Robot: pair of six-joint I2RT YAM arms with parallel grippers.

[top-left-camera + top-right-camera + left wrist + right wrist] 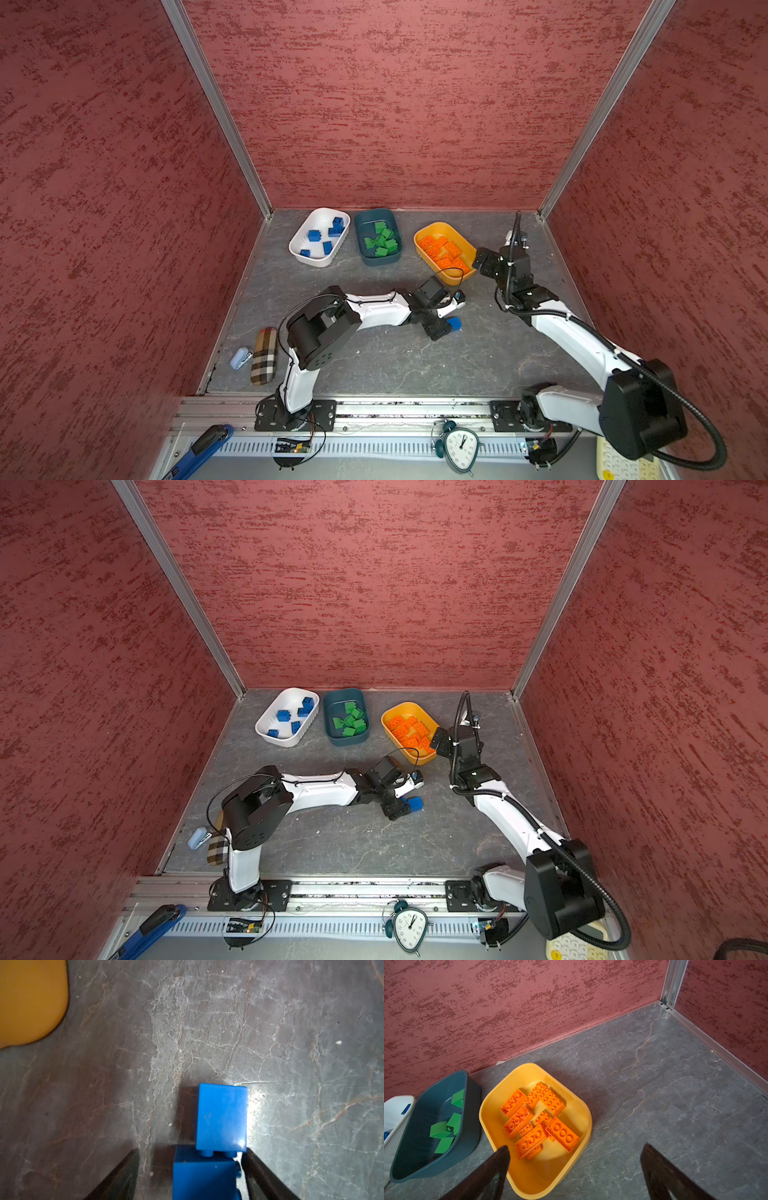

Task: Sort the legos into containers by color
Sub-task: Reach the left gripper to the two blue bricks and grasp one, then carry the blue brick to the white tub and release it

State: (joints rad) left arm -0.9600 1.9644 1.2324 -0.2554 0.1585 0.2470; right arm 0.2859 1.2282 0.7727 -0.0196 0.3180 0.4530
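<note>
Two blue legos lie on the grey table by the left gripper (451, 322). In the left wrist view one blue brick (204, 1176) sits between the fingers, which stand open. One finger is at its studded side and a gap shows at the other. A second blue brick (222, 1118) lies just beyond it. The white container (320, 261) holds blue bricks (314, 235). The teal container (376, 261) holds green bricks (382, 241), and the yellow container (440, 228) holds orange bricks (442, 251). The right gripper (576, 1147) hangs open and empty by the yellow container's (535, 1176) near rim.
A plaid case (264, 355) and a small light-blue object (240, 358) lie at the table's front left. Red walls close the back and both sides. In front of the rail stand a clock (460, 449) and a blue-handled tool (199, 449).
</note>
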